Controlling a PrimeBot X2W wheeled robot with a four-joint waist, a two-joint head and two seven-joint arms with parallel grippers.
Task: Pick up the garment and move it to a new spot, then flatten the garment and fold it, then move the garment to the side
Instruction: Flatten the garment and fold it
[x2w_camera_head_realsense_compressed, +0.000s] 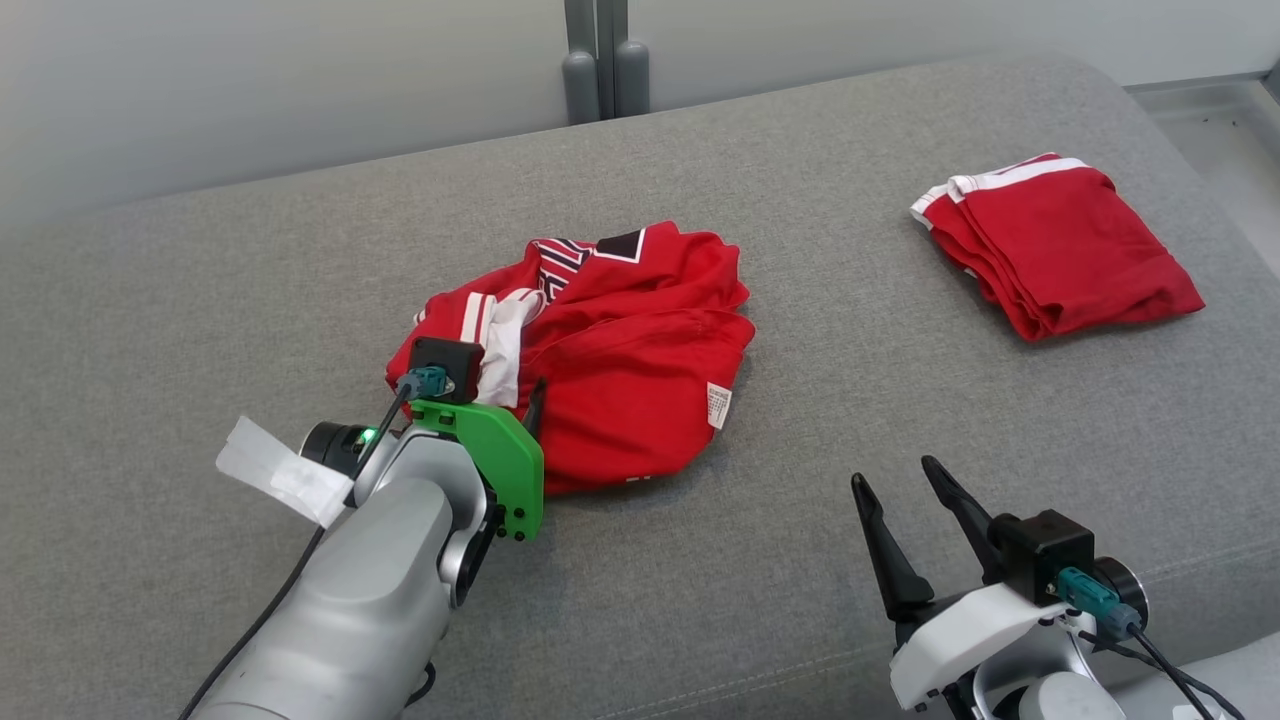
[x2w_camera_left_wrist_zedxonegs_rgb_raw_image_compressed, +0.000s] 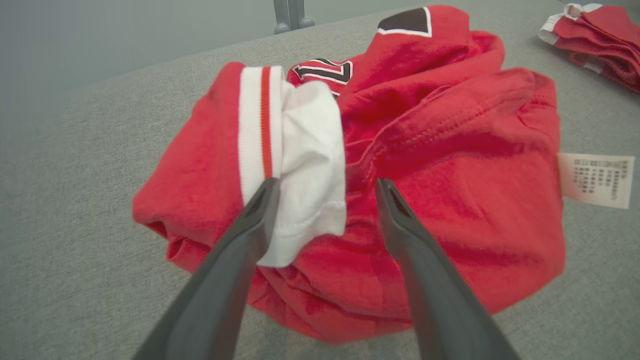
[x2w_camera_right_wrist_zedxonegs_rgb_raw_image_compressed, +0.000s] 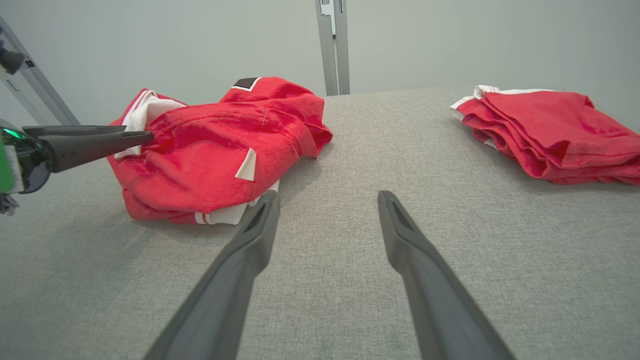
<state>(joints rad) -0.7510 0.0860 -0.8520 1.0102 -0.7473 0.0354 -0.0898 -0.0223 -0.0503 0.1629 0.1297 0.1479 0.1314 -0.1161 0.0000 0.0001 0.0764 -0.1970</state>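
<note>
The garment (x2w_camera_head_realsense_compressed: 640, 340) is a crumpled red shirt with white-striped trim and a white care label, heaped in the middle of the grey padded surface (x2w_camera_head_realsense_compressed: 250, 270). My left gripper (x2w_camera_head_realsense_compressed: 500, 392) stands open at the heap's near left edge. In the left wrist view the garment (x2w_camera_left_wrist_zedxonegs_rgb_raw_image_compressed: 440, 150) lies close ahead, and the left gripper (x2w_camera_left_wrist_zedxonegs_rgb_raw_image_compressed: 326, 184) has a white fold of it between its spread fingers, not pinched. My right gripper (x2w_camera_head_realsense_compressed: 894, 472) is open over bare surface at the lower right, well apart from the garment (x2w_camera_right_wrist_zedxonegs_rgb_raw_image_compressed: 215, 155). The right wrist view has the right gripper (x2w_camera_right_wrist_zedxonegs_rgb_raw_image_compressed: 327, 195) with nothing between its fingers.
A second red garment (x2w_camera_head_realsense_compressed: 1060, 250), folded, lies at the far right of the surface. A grey post (x2w_camera_head_realsense_compressed: 605, 60) stands behind the far edge. The surface's right edge drops to a pale floor (x2w_camera_head_realsense_compressed: 1220, 130).
</note>
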